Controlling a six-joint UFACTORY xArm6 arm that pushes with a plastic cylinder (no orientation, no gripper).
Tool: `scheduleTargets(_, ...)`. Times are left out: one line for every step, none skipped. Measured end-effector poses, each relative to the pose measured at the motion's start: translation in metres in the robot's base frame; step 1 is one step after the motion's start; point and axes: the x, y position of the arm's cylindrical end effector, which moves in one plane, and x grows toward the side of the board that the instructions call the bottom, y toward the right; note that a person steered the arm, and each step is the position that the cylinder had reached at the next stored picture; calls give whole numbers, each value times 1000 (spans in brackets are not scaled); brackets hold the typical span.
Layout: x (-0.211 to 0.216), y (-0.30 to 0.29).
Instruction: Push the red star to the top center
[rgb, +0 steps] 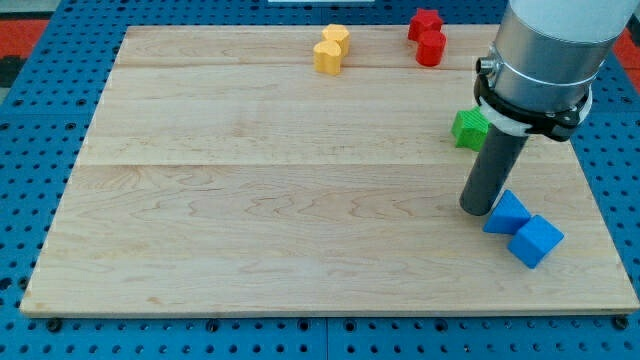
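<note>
Your arm enters from the view's top right, its grey cylindrical body standing near upright over the right part of the wooden board (300, 200), with a black and white collar at its lower rim. Below the collar the straight dark rod (492, 165) descends almost vertically, leaning slightly toward the view's left as it goes down, and ends at my tip (477, 209), which meets the board in the right half, below the middle height. There is no gripper on this arm, so nothing is grasped; the rod carries nothing and can only press sideways on a block. The tip stands just beside the left edge of the upper blue block (507, 213), so close that you cannot tell whether the two touch. A second blue block (535, 241), cube-like, lies against the first on its lower right. The green block (469, 127) sits above the tip, just left of the rod's upper part and partly hidden by the collar. The red star (425, 22) rests at the board's top edge, right of centre, well apart from the tip, with a red cylinder-like block (431, 47) touching it from below. Near the top centre, to the left of the red pair, two yellow blocks lie together: one (336, 38) above, the other (327, 57) just below it.
</note>
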Motion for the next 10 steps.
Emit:
scheduleTargets(-4,0)
scheduleTargets(-13,32)
scheduleTargets(-27,131)
scheduleTargets(-47,182)
scheduleTargets(-98,183)
scheduleTargets(-228,172)
scheduleTargets(-312,140)
scheduleTargets(-315,129)
scheduleTargets(-315,52)
scheduleTargets(-314,-4)
